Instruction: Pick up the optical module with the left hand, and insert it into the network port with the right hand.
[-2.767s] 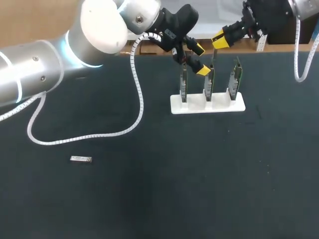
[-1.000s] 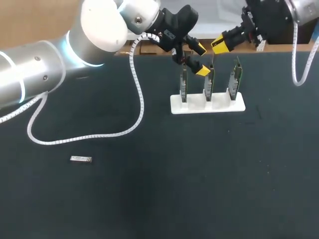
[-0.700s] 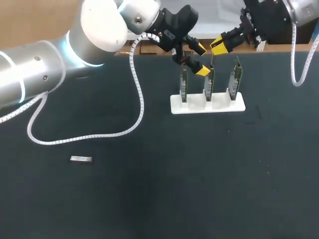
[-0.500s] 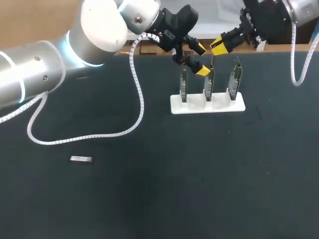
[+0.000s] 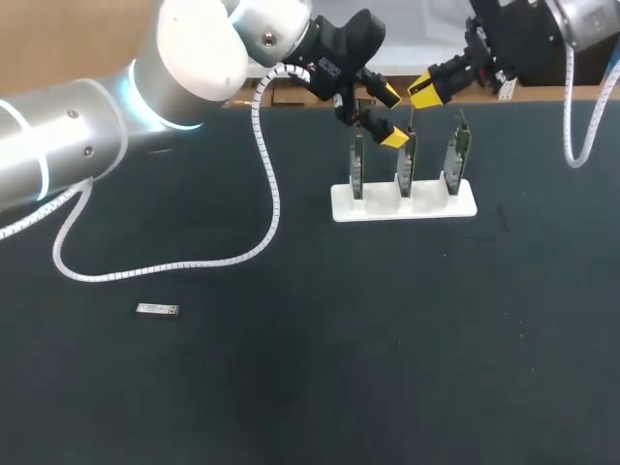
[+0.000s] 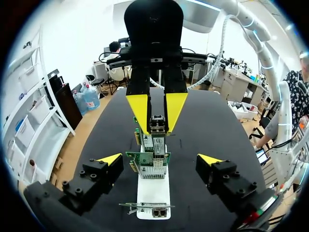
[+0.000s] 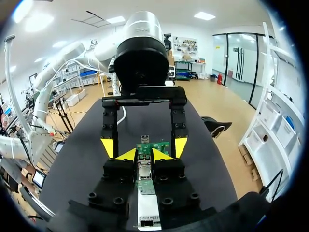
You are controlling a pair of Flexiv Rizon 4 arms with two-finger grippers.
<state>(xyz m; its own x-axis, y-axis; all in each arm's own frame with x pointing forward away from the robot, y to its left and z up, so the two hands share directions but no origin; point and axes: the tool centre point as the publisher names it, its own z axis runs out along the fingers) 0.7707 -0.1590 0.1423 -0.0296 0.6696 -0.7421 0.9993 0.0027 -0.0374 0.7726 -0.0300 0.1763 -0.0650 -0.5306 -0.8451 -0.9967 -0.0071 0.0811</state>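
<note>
A small silver optical module [image 6: 157,124] sits between the yellow fingers of my right gripper [image 5: 426,87], which is shut on it above the middle green network card [image 5: 406,163]. In the right wrist view the right gripper [image 7: 143,155] holds the module over the card's top edge. My left gripper [image 5: 390,116] stands open just left of that, and in its own view the left gripper [image 6: 160,159] straddles the row of cards [image 6: 152,159] without touching them. Another silver module [image 5: 157,310] lies flat on the black table at the left.
A white rack [image 5: 404,201] at the table's back middle holds three upright green cards. The left arm's white cable [image 5: 266,184] loops down onto the table [image 5: 387,349] left of the rack.
The right gripper has edged slightly left and down over the middle card. The left arm and its open gripper have stayed put.
</note>
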